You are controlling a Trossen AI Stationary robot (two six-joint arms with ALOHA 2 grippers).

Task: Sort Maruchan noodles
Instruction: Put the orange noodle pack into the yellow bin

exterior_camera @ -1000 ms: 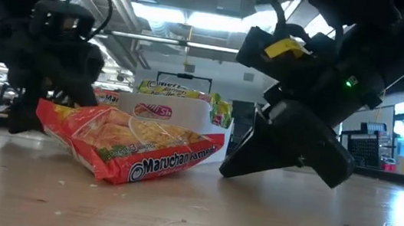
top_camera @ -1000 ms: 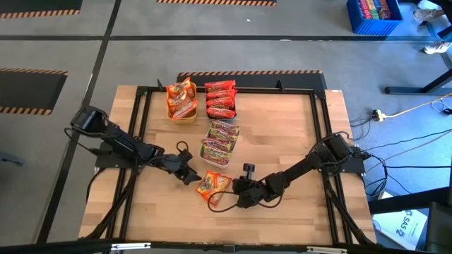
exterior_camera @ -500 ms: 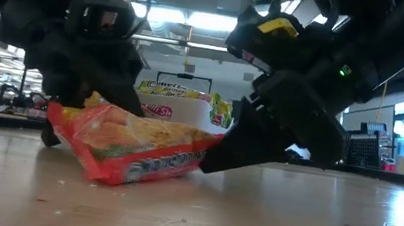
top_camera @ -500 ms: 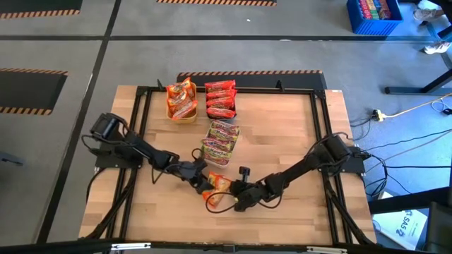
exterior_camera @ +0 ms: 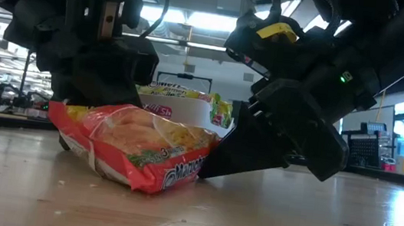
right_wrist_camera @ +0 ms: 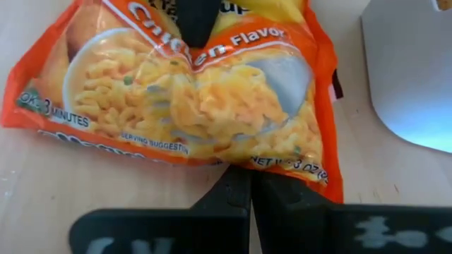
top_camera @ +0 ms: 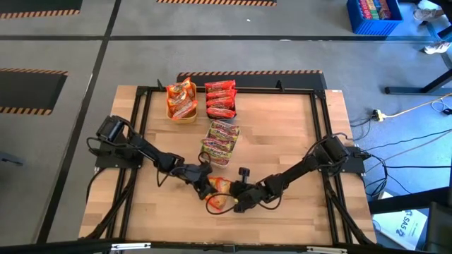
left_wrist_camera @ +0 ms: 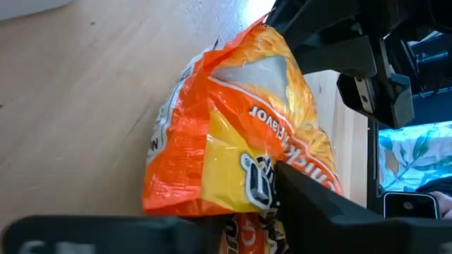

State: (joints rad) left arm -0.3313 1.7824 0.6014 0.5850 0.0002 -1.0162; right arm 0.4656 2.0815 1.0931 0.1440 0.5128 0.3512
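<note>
An orange Maruchan noodle packet (top_camera: 219,192) (right_wrist_camera: 191,99) lies near the table's front middle, between my two grippers. My left gripper (top_camera: 205,186) (left_wrist_camera: 261,212) is closing over its left side. My right gripper (top_camera: 234,200) (right_wrist_camera: 248,180) is shut at its opposite edge. More orange packets fill a yellow tray (top_camera: 181,113) at the far side. Red packets (top_camera: 219,99) are stacked beside that tray. Green-pink packets (top_camera: 219,139) sit in a white tray. My left gripper has the packet's left side (left_wrist_camera: 251,173) between its fingers. One finger (left_wrist_camera: 311,197) lies on the printed top face and the packet hides the other. The fingers slant down from the table's left. The film bulges in front of them. My right gripper presses against the packet's printed lower edge (right_wrist_camera: 236,164) with its shut fingertips (right_wrist_camera: 233,190), slanting down from the table's right. The packet's near corner (exterior_camera: 162,185) rests on the table and the rest bulges up between the two grippers.
The white tray's wall (exterior_camera: 187,111) (right_wrist_camera: 417,77) stands close behind the packet. A black frame (top_camera: 226,89) borders the wooden table. Bare wood lies at the front left and toward the right edge.
My left gripper has travelled toward the table's right, reached the orange packet and started closing over its left side. The packet has bunched up between the two grippers and its near corner has sunk to the table.
</note>
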